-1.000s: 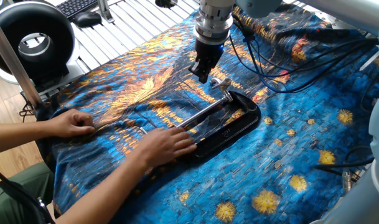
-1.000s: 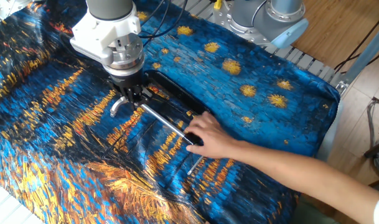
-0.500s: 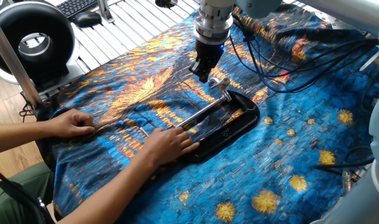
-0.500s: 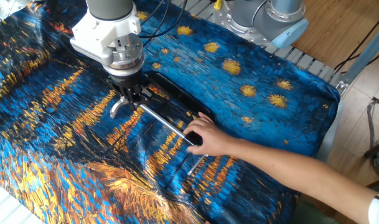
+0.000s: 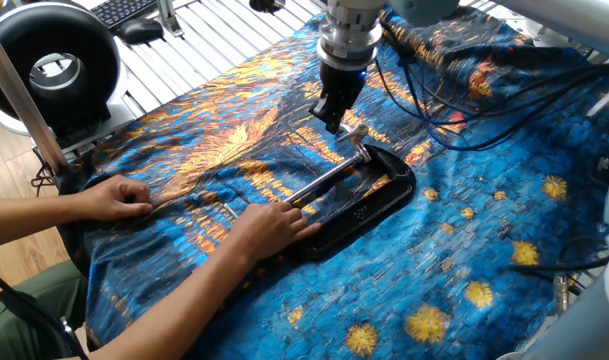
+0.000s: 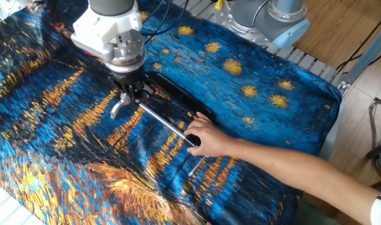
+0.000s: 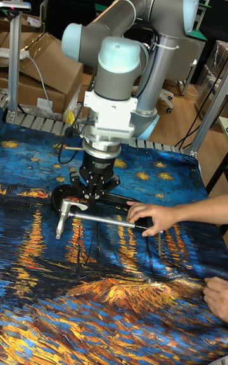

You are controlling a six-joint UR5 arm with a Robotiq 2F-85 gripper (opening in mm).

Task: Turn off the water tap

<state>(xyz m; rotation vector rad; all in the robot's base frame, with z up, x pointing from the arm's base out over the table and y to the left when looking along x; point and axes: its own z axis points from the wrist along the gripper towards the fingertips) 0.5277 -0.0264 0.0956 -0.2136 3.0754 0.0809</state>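
The water tap (image 5: pixel 355 134) is a small shiny lever at the far end of a long silver rod (image 5: pixel 322 180). The rod runs through a black C-clamp (image 5: pixel 376 196) lying on the painted cloth. My gripper (image 5: pixel 330 120) hangs just beside and above the tap, its fingers drawn together with nothing seen between them. From the other side, the tap (image 6: pixel 117 106) pokes out to the lower left of my gripper (image 6: pixel 132 97). In the tall view, my gripper (image 7: pixel 94 195) stands over the clamp end, and the tap (image 7: pixel 62 218) slants down to its left.
A person's hand (image 5: pixel 272 228) presses on the near end of the rod, and a second hand (image 5: pixel 114 197) rests flat on the cloth at the left. Cables (image 5: pixel 454 110) trail over the cloth behind the clamp. A black round device (image 5: pixel 49 65) sits at the far left.
My gripper has shifted slightly sideways. The tap, the clamp and the hands stay about where they were.
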